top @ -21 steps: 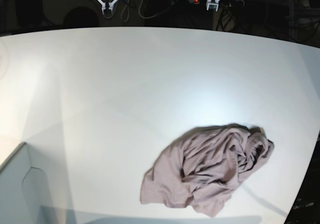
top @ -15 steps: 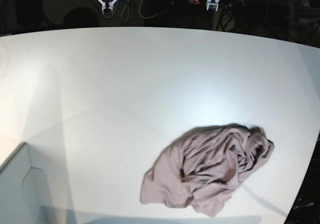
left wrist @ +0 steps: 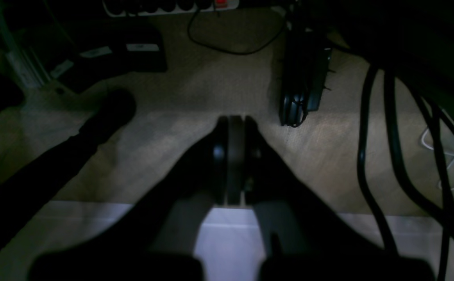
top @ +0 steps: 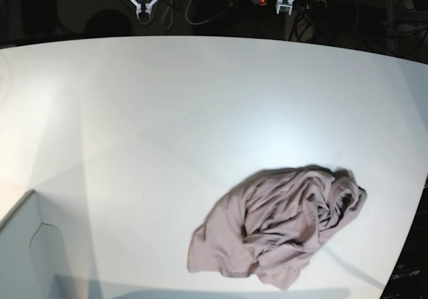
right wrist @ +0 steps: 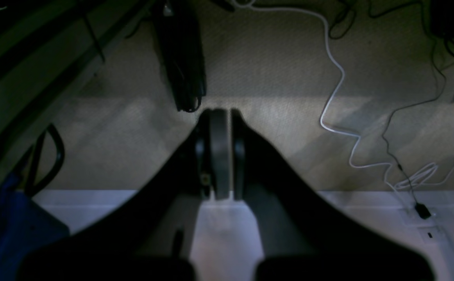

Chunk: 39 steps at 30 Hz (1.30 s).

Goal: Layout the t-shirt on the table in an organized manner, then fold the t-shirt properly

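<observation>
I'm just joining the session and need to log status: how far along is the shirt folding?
Nothing looks done: the t-shirt lies crumpled in a heap on the table. Nothing is in hand; the left gripper and right gripper hang shut beyond the far edge. Spreading and folding both remain.

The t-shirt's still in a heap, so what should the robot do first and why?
Probably reach the left hand toward the t-shirt: it lies crumpled near the table edge on that arm's side, while both hands, right hand included, sit shut at the far end.
</observation>
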Each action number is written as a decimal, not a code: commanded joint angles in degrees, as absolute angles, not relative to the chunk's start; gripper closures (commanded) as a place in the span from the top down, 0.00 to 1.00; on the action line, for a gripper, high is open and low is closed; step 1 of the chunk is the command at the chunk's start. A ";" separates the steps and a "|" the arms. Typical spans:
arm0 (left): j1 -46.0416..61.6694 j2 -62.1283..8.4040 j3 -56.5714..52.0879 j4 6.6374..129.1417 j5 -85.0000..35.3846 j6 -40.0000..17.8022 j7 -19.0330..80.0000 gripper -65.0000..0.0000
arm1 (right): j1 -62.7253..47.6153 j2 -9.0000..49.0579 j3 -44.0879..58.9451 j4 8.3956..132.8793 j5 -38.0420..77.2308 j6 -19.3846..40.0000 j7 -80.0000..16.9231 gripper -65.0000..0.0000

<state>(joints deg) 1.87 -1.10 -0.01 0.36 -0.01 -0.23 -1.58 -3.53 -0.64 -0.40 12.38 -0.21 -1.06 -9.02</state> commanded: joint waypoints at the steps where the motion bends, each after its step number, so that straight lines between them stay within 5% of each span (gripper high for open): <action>1: 1.98 -1.27 -0.04 0.31 0.13 -0.22 -1.71 0.00 | -3.65 -0.48 -0.40 12.53 -0.31 0.31 -9.10 0.00; 13: 5.32 -1.98 -0.31 2.15 0.04 -0.22 -2.07 0.00 | -9.10 -0.48 -0.31 19.30 -0.31 0.31 -9.27 0.00; 29: 42.95 -9.27 -0.40 67.21 -0.04 -0.22 -1.71 0.00 | -41.27 -0.04 -0.13 71.52 -0.31 0.31 -9.45 0.00; 39: 49.27 -10.24 -9.98 91.91 -12.00 -0.31 0.22 0.01 | -53.32 0.84 0.13 101.32 -0.31 0.31 -9.45 0.00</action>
